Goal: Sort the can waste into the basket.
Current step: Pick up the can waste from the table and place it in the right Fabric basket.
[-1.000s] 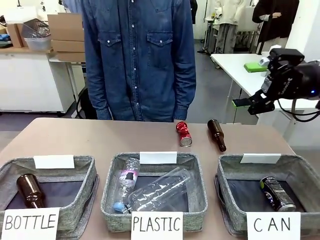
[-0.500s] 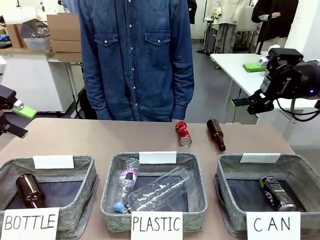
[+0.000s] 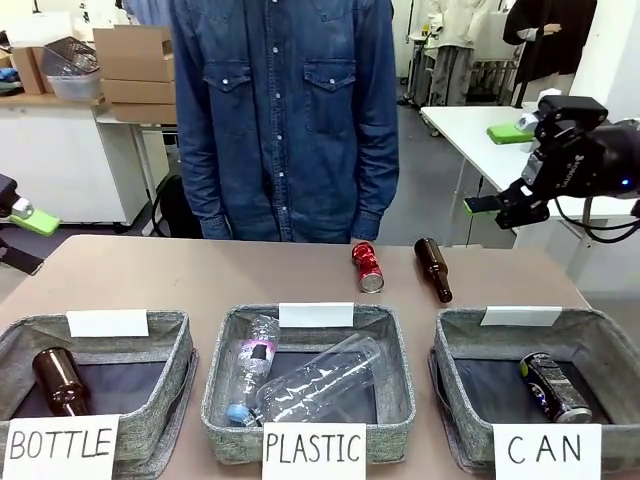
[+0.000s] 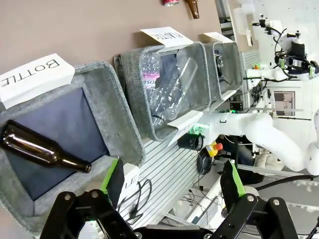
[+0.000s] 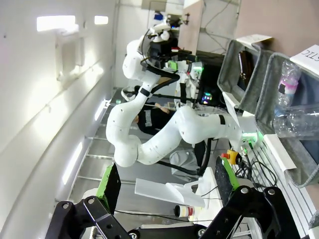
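Note:
A shiny red can (image 3: 367,267) lies on the table at the far middle, in front of the person; its end shows at the top edge of the left wrist view (image 4: 170,2). A dark can (image 3: 555,386) lies inside the grey basket (image 3: 612,340) signed "CAN" at the front right, which the left wrist view also catches as the farthest basket (image 4: 227,64). My right gripper (image 3: 497,168) hangs open high at the right, beyond the table's edge and well away from both cans. My left gripper (image 3: 25,240) is open at the picture's left edge, empty. In both wrist views the jaws (image 4: 172,181) (image 5: 166,184) stand wide with nothing between them.
A brown glass bottle (image 3: 433,269) lies just right of the red can. The middle basket (image 3: 222,380) signed "PLASTIC" holds clear bottles; the left basket (image 3: 172,345) signed "BOTTLE" holds a brown bottle (image 3: 60,380). A person in a denim shirt (image 3: 285,120) stands at the far edge.
My left gripper came into view at the left edge and has since drawn slightly further left. The person shifted a little to the right. The right arm and both cans stayed still.

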You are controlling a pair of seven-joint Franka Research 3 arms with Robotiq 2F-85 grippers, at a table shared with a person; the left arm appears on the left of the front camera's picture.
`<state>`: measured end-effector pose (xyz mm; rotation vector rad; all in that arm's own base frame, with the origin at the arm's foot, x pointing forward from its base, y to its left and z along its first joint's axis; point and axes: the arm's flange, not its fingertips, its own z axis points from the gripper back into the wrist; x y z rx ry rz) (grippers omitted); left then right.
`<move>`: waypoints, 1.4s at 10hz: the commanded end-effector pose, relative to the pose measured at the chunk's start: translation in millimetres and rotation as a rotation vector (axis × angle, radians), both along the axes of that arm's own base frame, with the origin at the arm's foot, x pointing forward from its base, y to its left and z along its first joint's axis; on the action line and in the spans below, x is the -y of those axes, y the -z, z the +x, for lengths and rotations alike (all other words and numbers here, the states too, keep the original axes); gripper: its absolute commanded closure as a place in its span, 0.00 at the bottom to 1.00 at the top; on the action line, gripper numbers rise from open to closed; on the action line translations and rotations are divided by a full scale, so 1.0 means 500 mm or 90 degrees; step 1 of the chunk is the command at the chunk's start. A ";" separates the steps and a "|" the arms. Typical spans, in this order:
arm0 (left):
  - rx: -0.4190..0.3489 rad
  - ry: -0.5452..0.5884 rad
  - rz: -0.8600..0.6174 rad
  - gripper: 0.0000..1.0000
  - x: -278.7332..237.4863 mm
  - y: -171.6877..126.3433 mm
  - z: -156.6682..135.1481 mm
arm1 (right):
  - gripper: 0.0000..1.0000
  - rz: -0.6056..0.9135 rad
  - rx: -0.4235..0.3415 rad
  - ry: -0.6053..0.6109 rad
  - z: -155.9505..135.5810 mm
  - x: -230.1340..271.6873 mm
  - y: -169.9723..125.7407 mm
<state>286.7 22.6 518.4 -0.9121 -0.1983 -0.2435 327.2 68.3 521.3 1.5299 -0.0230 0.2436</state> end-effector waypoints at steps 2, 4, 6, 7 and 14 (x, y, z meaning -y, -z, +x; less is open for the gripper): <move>-0.007 -0.001 0.000 0.00 0.000 0.002 -0.010 | 0.00 0.002 0.006 -0.007 -0.002 0.001 -0.002; -0.007 -0.001 0.000 0.00 0.000 0.002 -0.010 | 0.00 -0.173 0.020 0.035 -0.018 -0.021 -0.016; -0.007 -0.001 0.000 0.00 0.000 0.002 -0.010 | 0.00 -0.503 0.053 0.021 -0.059 -0.027 -0.024; -0.007 -0.001 0.000 0.00 0.000 0.002 -0.010 | 0.00 -0.617 0.028 0.000 -0.081 -0.019 -0.012; -0.007 -0.001 0.000 0.00 0.000 0.002 -0.010 | 0.00 -0.493 0.147 0.268 0.076 -0.019 0.012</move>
